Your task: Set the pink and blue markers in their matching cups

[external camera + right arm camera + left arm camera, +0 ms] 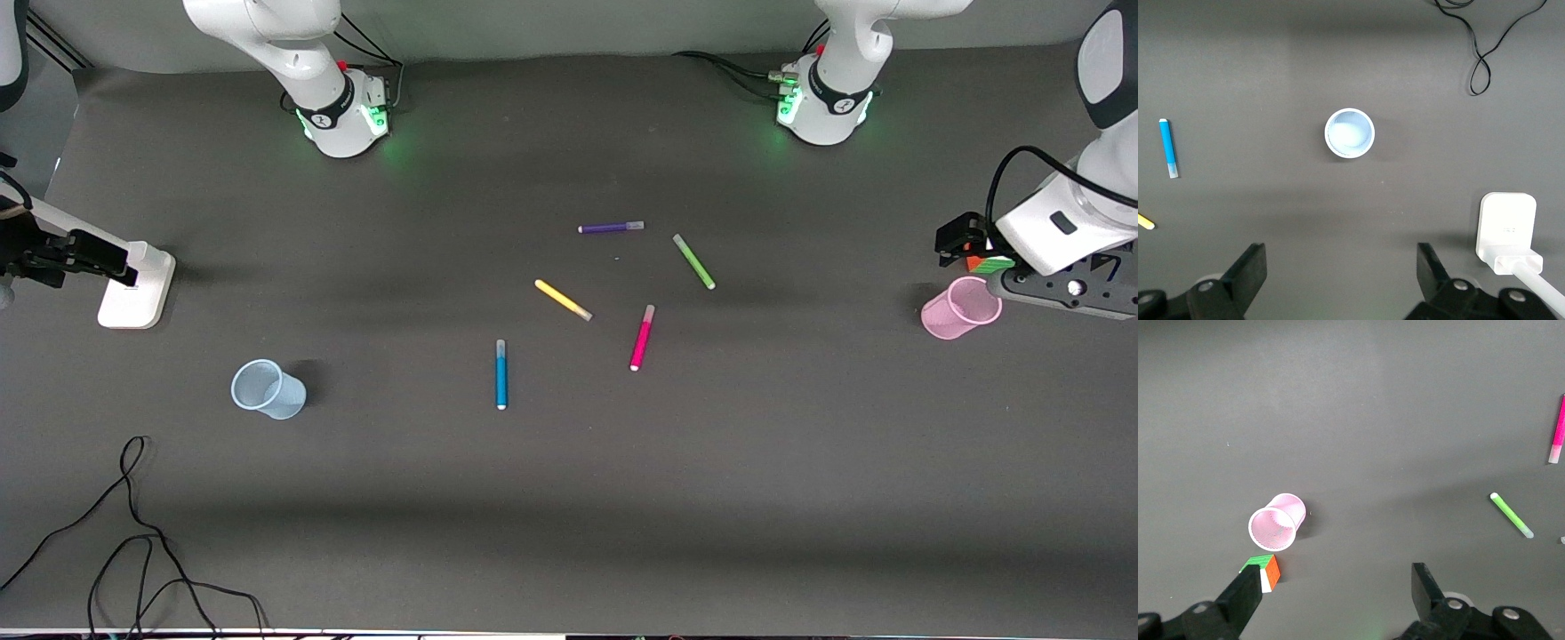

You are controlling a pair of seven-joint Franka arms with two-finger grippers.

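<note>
Three stray markers: purple marker [611,228] | yellow marker [563,300] | green marker [693,261]

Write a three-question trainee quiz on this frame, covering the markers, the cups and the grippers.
1. True or false: the pink marker already stands in the pink cup.
2. Which marker lies nearest the front camera? A purple marker B green marker C blue marker
3. Fill in: the blue cup stands toward the ___ arm's end of the table.

Key
1. False; it lies flat on the table, mid-table.
2. C.
3. Right. The right gripper hangs open over that end, the left gripper open over the pink cup's end, beside a small coloured cube. The yellow marker is a distractor.
</note>
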